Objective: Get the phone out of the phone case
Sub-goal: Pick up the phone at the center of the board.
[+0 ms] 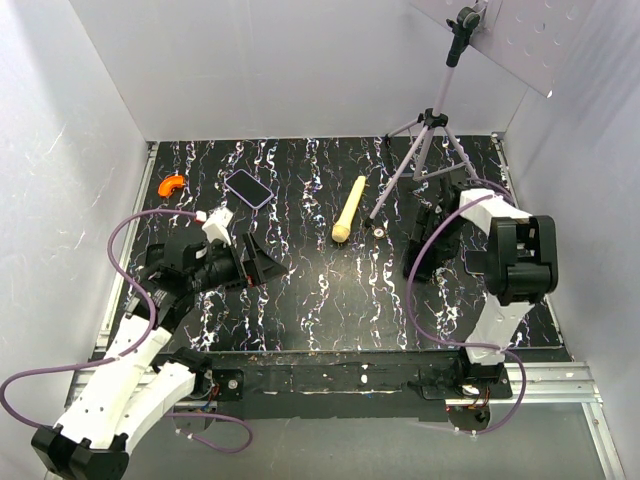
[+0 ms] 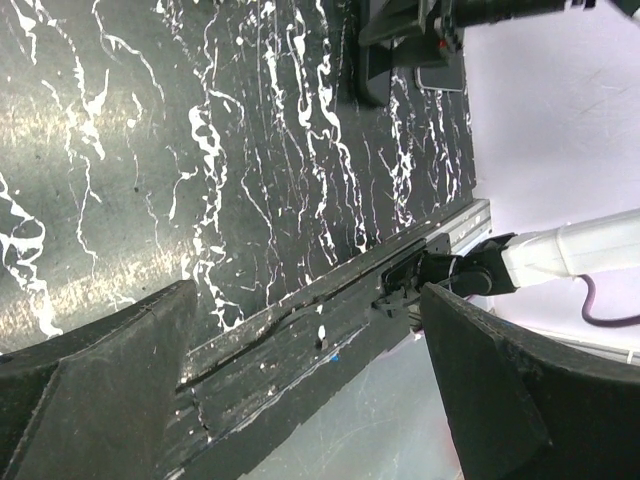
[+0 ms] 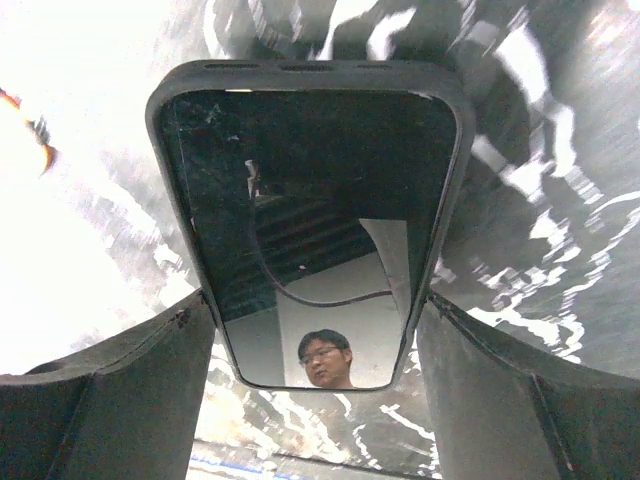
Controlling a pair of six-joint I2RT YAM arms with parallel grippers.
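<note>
The black white-veined table fills most of the top view. The left arm rises from the lower left corner and the right arm stands at the right edge. A grey tripod stands on the table at the upper right.

The right gripper is right of centre in the top view and points down at the table. In its wrist view the jaws are drawn in on the phone case, one finger against each long edge near the lower end. The case's matte black rim runs all round the phone, whose glossy screen faces the camera and fills the shell. The phone sits fully in the case. Whether the case rests on the table or is held off it cannot be told.

The left gripper is left of centre, well above the table. Its jaws are spread wide with nothing between them, and its wrist view shows only the table's near edge in the gap.

A cream-yellow stick lies on the table just above centre. A dark slab with a pale lavender edge lies flat at the upper left. An orange curved piece lies near the left wall.
</note>
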